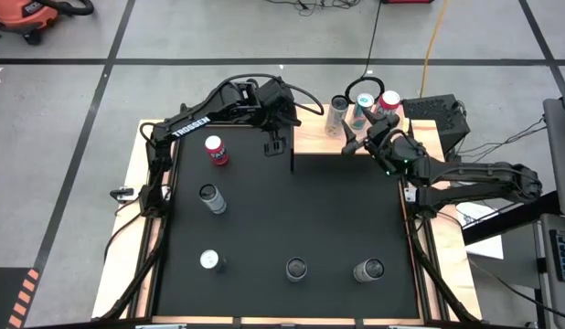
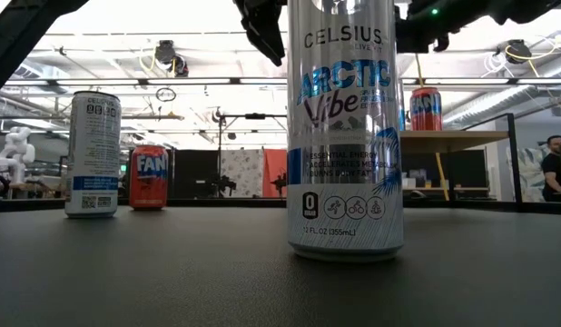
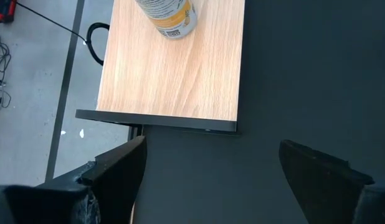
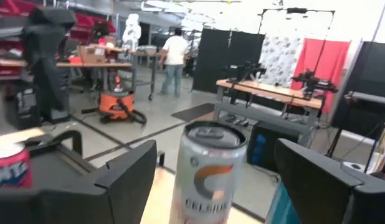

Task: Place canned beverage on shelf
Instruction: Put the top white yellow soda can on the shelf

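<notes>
The shelf (image 1: 356, 137), a light wooden platform at the far edge of the counter (image 1: 292, 228), already carries three cans: a pale can (image 1: 336, 113), a teal can (image 1: 357, 111) and a red-topped can (image 1: 388, 100), standing upright and close together in a row. We see the right claw (image 1: 360, 144) at the shelf's front, its fingers spread wide around nothing; its wrist camera looks level at the pale can (image 4: 207, 180), which stands between the two fingers (image 4: 124, 177) but farther off, untouched. The left claw (image 1: 278, 142) hangs over the black mat just beside the shelf's left end, likewise spread and empty; the pale can and the bare wood lie ahead of its fingers (image 3: 118, 171).

Five cans wait on the mat: a red can (image 1: 216, 150) and a grey can (image 1: 211, 198) on the left, and three more, well apart, along the near edge (image 1: 209, 261), (image 1: 297, 269), (image 1: 368, 270).

We judge each can to be stiff but thin-walled, smooth and somewhat slippery, tall enough to tip if nudged high up. If full it is moderately heavy. The best hold is across the cylinder at mid-height, squeezing only firmly enough to stop sliding.
</notes>
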`<move>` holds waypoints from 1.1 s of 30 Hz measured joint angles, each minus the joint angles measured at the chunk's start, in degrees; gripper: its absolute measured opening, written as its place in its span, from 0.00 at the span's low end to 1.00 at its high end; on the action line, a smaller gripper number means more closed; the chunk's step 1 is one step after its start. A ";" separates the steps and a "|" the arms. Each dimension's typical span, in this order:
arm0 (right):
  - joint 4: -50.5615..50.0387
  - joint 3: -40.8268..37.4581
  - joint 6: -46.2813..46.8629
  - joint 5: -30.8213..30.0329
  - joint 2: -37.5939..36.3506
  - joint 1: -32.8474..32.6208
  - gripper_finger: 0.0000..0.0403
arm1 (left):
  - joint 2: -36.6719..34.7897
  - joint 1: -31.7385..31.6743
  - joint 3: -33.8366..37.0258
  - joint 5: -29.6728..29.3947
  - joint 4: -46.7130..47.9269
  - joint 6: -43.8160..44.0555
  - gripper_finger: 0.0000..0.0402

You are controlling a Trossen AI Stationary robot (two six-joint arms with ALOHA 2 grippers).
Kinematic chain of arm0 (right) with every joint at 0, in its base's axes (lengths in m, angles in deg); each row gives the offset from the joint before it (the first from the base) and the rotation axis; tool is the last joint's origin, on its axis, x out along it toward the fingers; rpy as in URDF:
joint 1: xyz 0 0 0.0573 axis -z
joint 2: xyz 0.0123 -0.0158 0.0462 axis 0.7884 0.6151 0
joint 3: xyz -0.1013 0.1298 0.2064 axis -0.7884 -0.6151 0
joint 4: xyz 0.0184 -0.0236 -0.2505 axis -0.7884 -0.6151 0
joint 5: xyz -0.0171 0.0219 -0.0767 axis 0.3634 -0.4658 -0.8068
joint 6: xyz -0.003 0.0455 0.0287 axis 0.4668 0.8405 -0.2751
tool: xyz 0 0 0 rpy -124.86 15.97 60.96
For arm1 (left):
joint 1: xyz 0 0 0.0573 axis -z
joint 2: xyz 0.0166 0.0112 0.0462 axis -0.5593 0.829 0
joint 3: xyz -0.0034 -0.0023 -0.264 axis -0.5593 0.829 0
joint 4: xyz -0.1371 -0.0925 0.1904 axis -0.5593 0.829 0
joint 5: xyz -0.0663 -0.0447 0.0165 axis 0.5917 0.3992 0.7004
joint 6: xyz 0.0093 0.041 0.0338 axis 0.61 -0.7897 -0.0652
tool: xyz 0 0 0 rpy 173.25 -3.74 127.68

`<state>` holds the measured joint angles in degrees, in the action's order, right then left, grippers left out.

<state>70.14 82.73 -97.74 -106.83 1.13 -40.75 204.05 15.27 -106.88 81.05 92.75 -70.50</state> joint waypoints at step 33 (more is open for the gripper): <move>-6.03 -0.02 0.17 2.68 5.82 2.45 0.01 | 0.00 0.00 0.00 0.00 -0.01 0.00 0.89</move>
<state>64.11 82.71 -97.57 -104.15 6.95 -38.29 204.05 15.27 -106.88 81.05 92.74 -70.50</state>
